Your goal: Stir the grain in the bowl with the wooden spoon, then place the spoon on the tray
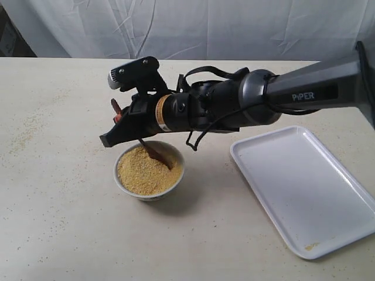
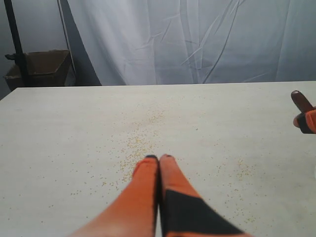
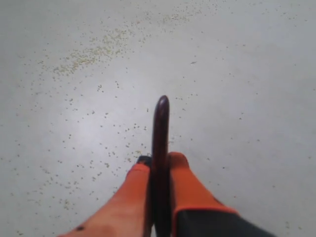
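The small white bowl (image 1: 121, 181) stands on the table, filled with yellow grain (image 1: 140, 174). The dark wooden spoon (image 1: 157, 155) leans steeply, its oval end dug into the grain a bit right of the bowl's middle and its handle rising up and to the left. My right gripper (image 1: 120, 126) reaches in from the right above the bowl and is shut on the handle. In the right wrist view the handle (image 3: 161, 123) sticks out between the orange fingers of the right gripper (image 3: 159, 160). My left gripper (image 2: 159, 158) is shut on nothing, over the table. The white tray (image 1: 304, 187) lies right of the bowl.
Loose grains are scattered over the pale tabletop (image 2: 143, 138), mostly left of the bowl. A few crumbs lie at the tray's near corner (image 1: 310, 246). The spoon's handle tip (image 2: 300, 100) shows at the edge of the left wrist view. A white curtain hangs behind the table.
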`<action>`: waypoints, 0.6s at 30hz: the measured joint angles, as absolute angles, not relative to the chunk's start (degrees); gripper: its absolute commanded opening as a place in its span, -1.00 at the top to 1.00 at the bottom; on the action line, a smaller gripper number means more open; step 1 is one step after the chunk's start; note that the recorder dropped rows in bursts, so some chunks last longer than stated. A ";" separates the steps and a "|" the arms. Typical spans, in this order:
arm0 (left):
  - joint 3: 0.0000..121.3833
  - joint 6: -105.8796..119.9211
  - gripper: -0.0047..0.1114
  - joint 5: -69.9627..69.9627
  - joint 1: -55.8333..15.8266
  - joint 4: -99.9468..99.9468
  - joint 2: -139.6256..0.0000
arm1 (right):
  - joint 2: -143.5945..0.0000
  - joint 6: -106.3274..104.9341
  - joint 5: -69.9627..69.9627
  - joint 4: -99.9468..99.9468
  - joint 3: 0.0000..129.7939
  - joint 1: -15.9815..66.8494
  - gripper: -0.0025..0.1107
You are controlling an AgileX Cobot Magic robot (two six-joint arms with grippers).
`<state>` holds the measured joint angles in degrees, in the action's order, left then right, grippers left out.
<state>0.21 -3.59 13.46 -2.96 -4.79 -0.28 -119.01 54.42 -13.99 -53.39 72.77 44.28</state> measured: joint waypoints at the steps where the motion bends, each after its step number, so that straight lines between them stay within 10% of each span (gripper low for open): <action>1: 0.21 -3.59 0.92 13.46 -2.96 -4.79 -0.28 | -119.01 55.03 -14.75 -53.39 72.77 44.28 0.93; 18: 0.21 -3.59 0.92 13.46 -2.96 -4.79 -0.28 | -113.90 56.84 -8.85 -57.43 72.66 44.68 0.93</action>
